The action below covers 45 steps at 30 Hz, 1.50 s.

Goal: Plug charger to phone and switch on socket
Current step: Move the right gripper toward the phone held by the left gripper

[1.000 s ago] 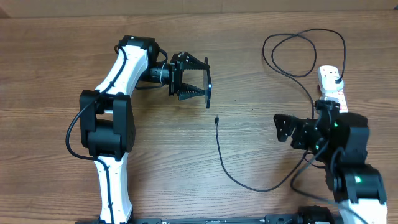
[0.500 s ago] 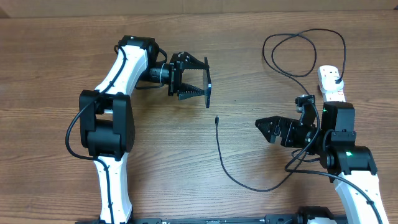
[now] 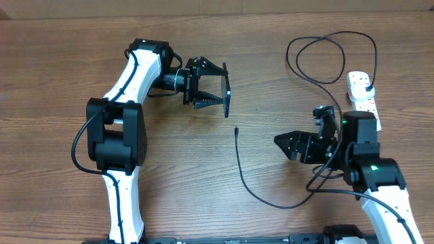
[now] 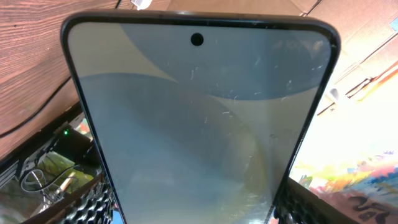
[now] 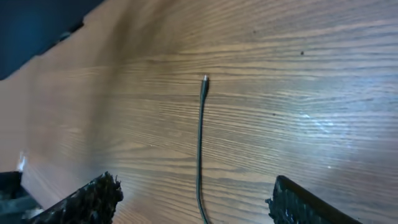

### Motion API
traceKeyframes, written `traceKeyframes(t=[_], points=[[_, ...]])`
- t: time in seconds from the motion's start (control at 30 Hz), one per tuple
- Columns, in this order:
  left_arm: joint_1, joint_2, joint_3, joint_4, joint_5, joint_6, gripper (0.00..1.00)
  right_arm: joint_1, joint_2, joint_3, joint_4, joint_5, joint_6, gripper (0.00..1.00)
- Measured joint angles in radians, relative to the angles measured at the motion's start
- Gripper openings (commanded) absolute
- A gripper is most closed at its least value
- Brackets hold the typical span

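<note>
My left gripper (image 3: pixel 222 85) holds the phone (image 3: pixel 228 108) off the table, edge-on in the overhead view, and is shut on its sides. In the left wrist view the phone's light-blue screen (image 4: pixel 199 118) fills the frame. The charger's black cable (image 3: pixel 252 193) lies on the wood with its connector tip (image 3: pixel 236 130) free, below the phone. Its far end loops up to a plug in the white socket (image 3: pixel 358 87) at the right. My right gripper (image 3: pixel 283 147) hovers open, to the right of the tip. In the right wrist view the cable (image 5: pixel 199 143) runs between the fingers (image 5: pixel 93 198), untouched, tip (image 5: pixel 204 79) ahead.
The right arm covers the socket's near end. The charger cable makes a wide loop (image 3: pixel 319 47) at the back right and sweeps along the table in front of the right arm. Bare wooden table (image 3: pixel 54 68) lies to the left.
My right gripper has moved left, toward the cable's tip end. The left arm and phone have not moved.
</note>
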Motion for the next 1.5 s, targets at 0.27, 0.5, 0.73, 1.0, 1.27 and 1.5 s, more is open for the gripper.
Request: traceKeyframes(t=[0.27, 0.5, 0.73, 1.0, 1.27, 1.5], points=[[0.000, 0.000, 0.000, 0.000, 0.000, -0.005, 0.74, 0.213, 0.002, 0.176, -0.087, 0.309, 0.091, 0.72], [0.000, 0.000, 0.000, 0.000, 0.000, -0.010, 0.74, 0.373, 0.020, 0.349, -0.100, 0.486, 0.139, 0.73], [0.000, 0.000, 0.000, -0.002, 0.000, -0.020, 0.74, 0.482, 0.149, 0.449, -0.153, 0.661, 0.199, 0.75], [0.000, 0.000, 0.000, -0.002, 0.000, -0.034, 0.73, 0.514, 0.190, 0.460, -0.117, 0.683, 0.200, 0.78], [0.000, 0.000, 0.000, -0.002, 0.000, -0.051, 0.72, 0.594, 0.199, 0.465, -0.010, 0.673, 0.198, 0.77], [0.000, 0.000, 0.000, -0.002, 0.000, -0.071, 0.71, 0.605, 0.262, 0.465, 0.034, 0.673, 0.206, 0.77]])
